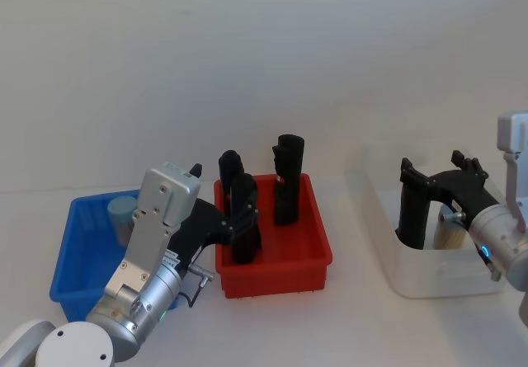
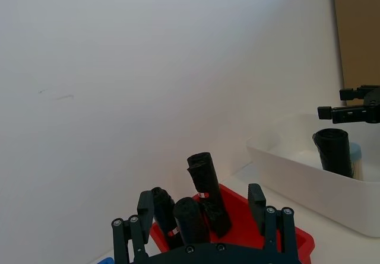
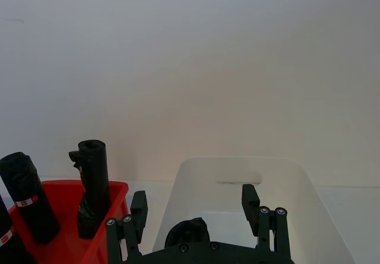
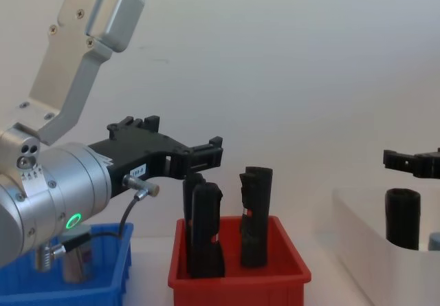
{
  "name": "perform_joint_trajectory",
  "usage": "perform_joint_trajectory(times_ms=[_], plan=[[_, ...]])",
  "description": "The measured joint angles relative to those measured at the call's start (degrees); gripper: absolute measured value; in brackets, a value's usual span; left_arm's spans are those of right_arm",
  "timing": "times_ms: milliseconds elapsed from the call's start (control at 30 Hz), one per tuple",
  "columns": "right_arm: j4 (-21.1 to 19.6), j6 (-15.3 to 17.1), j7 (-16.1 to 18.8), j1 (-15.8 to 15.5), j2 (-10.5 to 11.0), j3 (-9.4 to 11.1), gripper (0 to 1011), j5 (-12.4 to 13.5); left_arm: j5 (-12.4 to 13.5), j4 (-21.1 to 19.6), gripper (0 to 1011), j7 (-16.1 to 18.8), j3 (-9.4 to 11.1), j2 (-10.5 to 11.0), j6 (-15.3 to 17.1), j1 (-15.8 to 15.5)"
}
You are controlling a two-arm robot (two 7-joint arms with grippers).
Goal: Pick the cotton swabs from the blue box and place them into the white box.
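Cotton swabs [image 1: 122, 215] left to move: 1 jar with a grey-blue lid stands upright in the blue box [image 1: 70, 256], at its far end.

Largest first, the white box [image 1: 437, 278] sits at the robot's right on the tabletop [image 1: 346, 317]; it holds a black cylinder [image 1: 414, 214] and another swab jar [image 1: 454, 228] beside it. The right pincer [image 1: 460, 179] hovers above this box, its fingers spread and empty.

Next, the red bin [image 1: 280, 270] stands between the 2 boxes with 3 black cylinders [image 1: 246, 231] upright in it.

The left pincer [image 4: 180, 148] is raised over the near right corner of the blue box, pointing towards the red bin, fingers apart, nothing held. The jar lies below and to its left, long axis vertical. The left arm is clearly the nearer one, so I judge it should swing left and descend.
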Motion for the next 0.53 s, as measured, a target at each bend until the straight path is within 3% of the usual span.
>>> perform_joint_trajectory(times_ms=[533], plan=[[-0.17,-0.16,0.01,-0.09,0.05,0.06,1002,0.07,0.00,0.00,1004,0.00,0.00,0.00,0.00,0.00]])
